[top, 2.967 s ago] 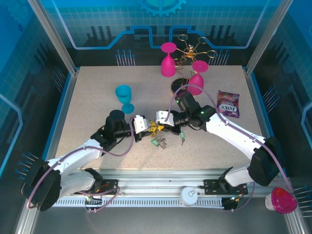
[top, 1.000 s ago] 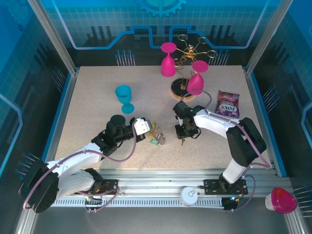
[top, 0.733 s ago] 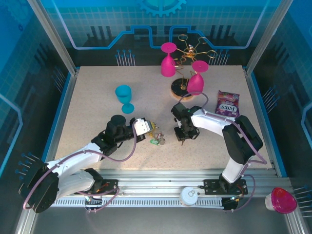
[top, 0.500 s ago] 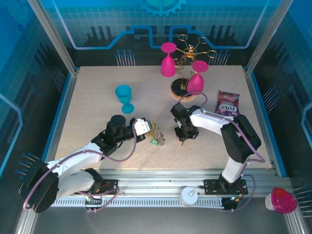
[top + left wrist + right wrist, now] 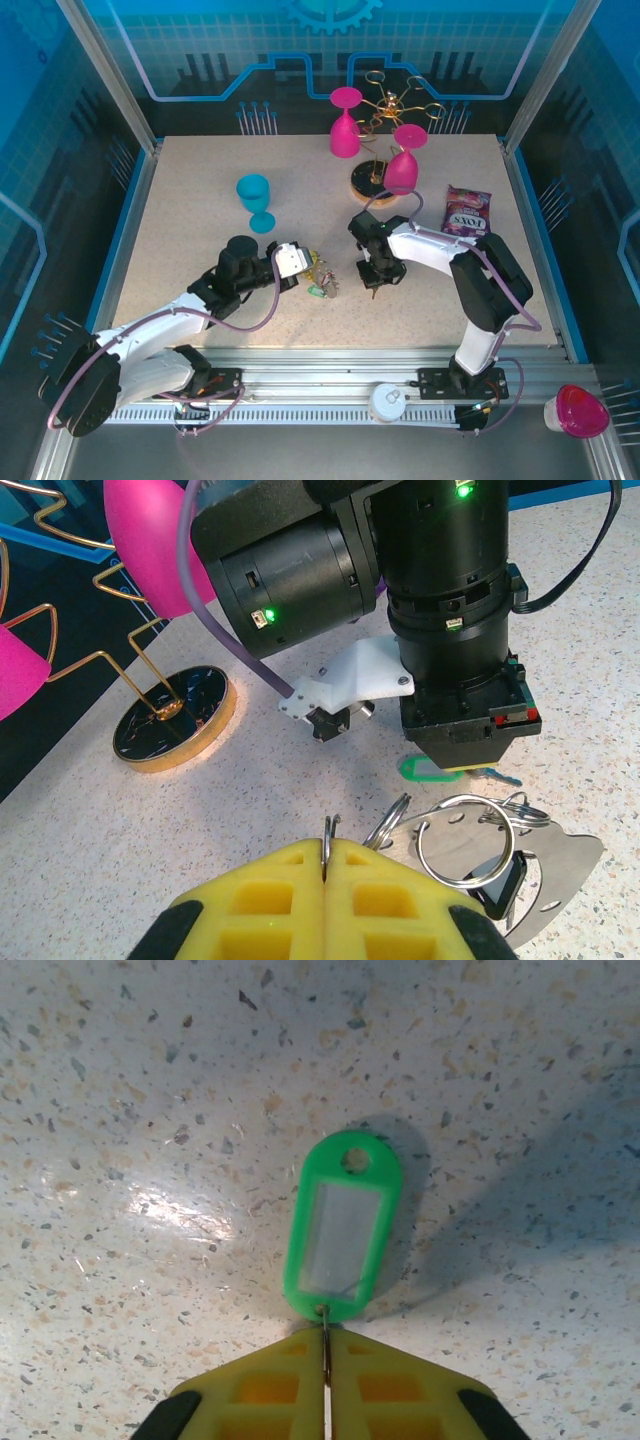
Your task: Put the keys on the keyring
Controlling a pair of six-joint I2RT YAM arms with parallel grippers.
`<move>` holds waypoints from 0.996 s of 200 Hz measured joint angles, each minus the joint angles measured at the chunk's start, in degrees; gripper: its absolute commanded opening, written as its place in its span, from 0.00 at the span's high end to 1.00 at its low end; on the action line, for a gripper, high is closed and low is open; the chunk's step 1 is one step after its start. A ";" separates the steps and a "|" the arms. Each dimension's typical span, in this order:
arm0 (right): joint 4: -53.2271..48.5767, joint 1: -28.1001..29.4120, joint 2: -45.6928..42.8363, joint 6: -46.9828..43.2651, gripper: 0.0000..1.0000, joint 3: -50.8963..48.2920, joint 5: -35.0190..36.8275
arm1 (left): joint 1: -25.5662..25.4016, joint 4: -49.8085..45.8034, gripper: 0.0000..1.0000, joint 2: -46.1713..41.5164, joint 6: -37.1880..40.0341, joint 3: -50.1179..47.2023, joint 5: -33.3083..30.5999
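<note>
Left gripper (image 5: 325, 865): pads pressed onto one thin keyring (image 5: 327, 830), seen edge-on.
Right gripper (image 5: 326, 1355): pads clamped on the wire loop of one green key tag (image 5: 340, 1222), which lies flat on the table (image 5: 200, 200).
Other keys (image 5: 322, 287): a bunch just beside the left gripper; we cannot count them.
Glasses: two pink glasses (image 5: 345, 122), one blue cup (image 5: 255, 200).

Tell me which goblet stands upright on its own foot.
The blue goblet, upright on the table. The rear pink goblet and the nearer pink goblet hang upside down on the gold wire stand.

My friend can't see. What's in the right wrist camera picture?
The right gripper pinches a green key tag by its thin metal loop, yellow fingers shut tight. Behind the tag is the speckled table.
</note>
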 measured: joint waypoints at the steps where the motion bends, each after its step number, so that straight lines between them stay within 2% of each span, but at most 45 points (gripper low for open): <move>1: 0.00 0.00 0.00 0.02 0.95 0.00 0.00 | 0.02 -0.02 1.00 0.00 0.00 0.00 0.00; 14: 0.04 0.00 0.00 0.07 1.00 0.07 0.00 | 0.00 -0.07 1.00 0.00 0.00 0.00 0.00; 47: 0.04 0.00 0.00 -0.11 1.00 0.07 -0.02 | 0.00 -0.42 1.00 0.00 0.00 0.00 0.00; 63: 0.04 0.00 0.00 -0.20 0.92 0.07 -0.07 | 0.00 -0.39 1.00 0.00 0.00 0.00 0.00; 77: 0.04 0.00 0.02 -0.26 0.90 0.07 -0.15 | 0.00 -0.39 1.00 0.00 0.02 0.00 0.00; 160: 0.07 0.00 0.46 -0.26 0.86 0.15 -1.01 | 0.00 -0.50 1.00 0.00 0.02 0.00 0.02; 199: 0.07 0.00 0.61 -0.28 0.90 0.15 -1.18 | 0.00 -0.98 1.00 0.00 0.02 0.00 0.02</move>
